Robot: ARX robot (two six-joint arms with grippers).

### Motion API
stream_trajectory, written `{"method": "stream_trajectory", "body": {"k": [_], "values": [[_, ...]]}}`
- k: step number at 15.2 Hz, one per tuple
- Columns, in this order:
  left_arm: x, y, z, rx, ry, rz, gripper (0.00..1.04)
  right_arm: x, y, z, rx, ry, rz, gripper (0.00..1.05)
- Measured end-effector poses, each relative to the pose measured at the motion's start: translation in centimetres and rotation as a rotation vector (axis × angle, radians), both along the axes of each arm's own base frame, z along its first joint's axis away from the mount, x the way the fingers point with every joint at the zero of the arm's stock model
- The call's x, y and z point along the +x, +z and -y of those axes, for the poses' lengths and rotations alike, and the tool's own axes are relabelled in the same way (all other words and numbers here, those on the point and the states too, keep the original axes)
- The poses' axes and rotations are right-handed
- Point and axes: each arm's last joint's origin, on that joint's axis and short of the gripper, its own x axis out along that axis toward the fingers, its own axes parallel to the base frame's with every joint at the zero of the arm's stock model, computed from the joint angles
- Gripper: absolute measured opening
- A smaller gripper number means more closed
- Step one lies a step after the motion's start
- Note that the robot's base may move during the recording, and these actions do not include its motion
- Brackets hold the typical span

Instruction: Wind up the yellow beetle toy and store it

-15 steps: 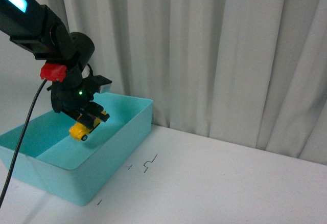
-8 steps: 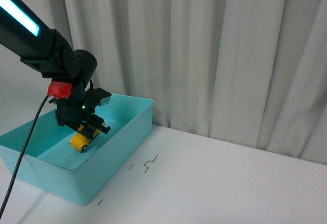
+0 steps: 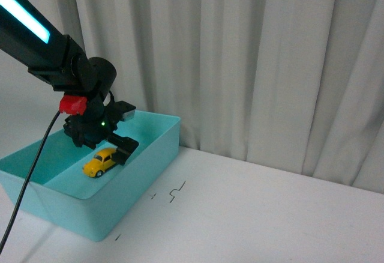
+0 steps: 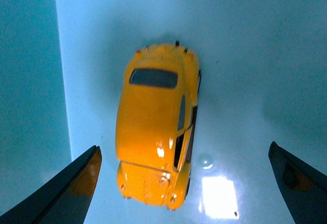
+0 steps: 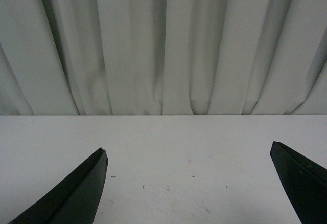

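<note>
The yellow beetle toy [image 3: 100, 161] rests on its wheels on the floor of the turquoise bin [image 3: 144, 161]. My left gripper [image 3: 108, 146] hovers open just above it inside the bin. In the left wrist view the yellow beetle toy [image 4: 156, 124] lies free on the bin floor [image 4: 245, 55], between the wide-spread fingertips [image 4: 76, 183] and touching neither. My left gripper [image 4: 186, 185] holds nothing. My right gripper [image 5: 189, 183] is open over bare white table [image 5: 163, 147] and does not show in the front view.
The bin stands at the table's left, near a grey curtain [image 3: 252, 65] that hangs along the back. Small black marks [image 3: 174, 192] are drawn on the white table [image 3: 258, 215] just right of the bin. A black cable [image 3: 27, 167] trails down from the left arm.
My left gripper lowered the toy into the bin, opened and let it go. The car now sits on the bin floor and the gripper has lifted slightly.
</note>
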Motion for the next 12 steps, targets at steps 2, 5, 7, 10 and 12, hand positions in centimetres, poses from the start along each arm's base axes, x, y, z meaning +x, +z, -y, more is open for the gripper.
{"method": "stream_trajectory", "body": {"k": [2, 5, 7, 10, 12], "values": [[-0.8, 2.8, 0.2, -0.057, -0.055, 0.110, 0.98, 0.0, 0.0, 0.0, 0.000, 0.000, 0.000, 0.98], [-2.1, 10.0, 1.2, -0.080, -0.149, 0.340, 0.98, 0.0, 0.0, 0.0, 0.000, 0.000, 0.000, 0.98], [-5.0, 15.4, 3.1, -0.136, -0.184, 0.546, 0.98, 0.0, 0.0, 0.0, 0.000, 0.000, 0.000, 0.98], [-8.6, 19.9, 5.3, -0.152, -0.207, 0.719, 0.98, 0.0, 0.0, 0.0, 0.000, 0.000, 0.000, 0.98], [-10.1, 20.5, 6.4, -0.160, -0.223, 0.805, 0.96, 0.0, 0.0, 0.0, 0.000, 0.000, 0.000, 0.98]]}}
